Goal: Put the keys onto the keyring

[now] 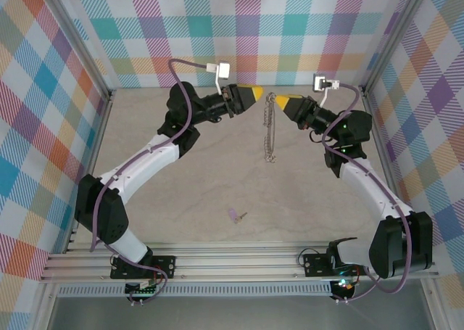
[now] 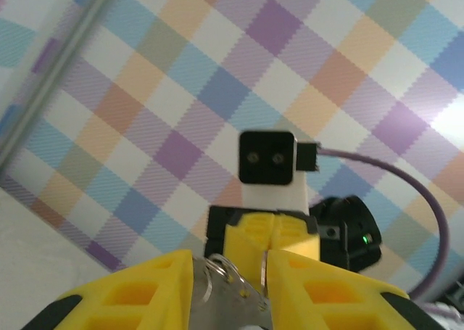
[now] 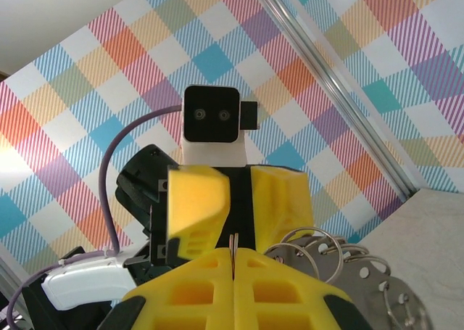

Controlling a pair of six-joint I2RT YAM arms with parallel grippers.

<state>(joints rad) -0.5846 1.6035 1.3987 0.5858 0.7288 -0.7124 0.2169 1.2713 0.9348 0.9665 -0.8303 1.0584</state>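
Keyring [image 1: 270, 130] hangs between the two grippers over the far worktop [image 1: 203, 170]. Right gripper [image 1: 278, 98] is clamped on its wire. Left gripper [image 1: 261, 94] has its jaws part-spread near the rim, not around it. Key [image 1: 235, 215] lies near the front edge. Judgement: hold the right pinch firm and don't twist the hoop.

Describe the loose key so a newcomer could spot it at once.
Look at the table just beyond the front rail, about midway across. The key lies alone there: tiny and lilac-headed, unlike the silvery keyring hanging farther back.
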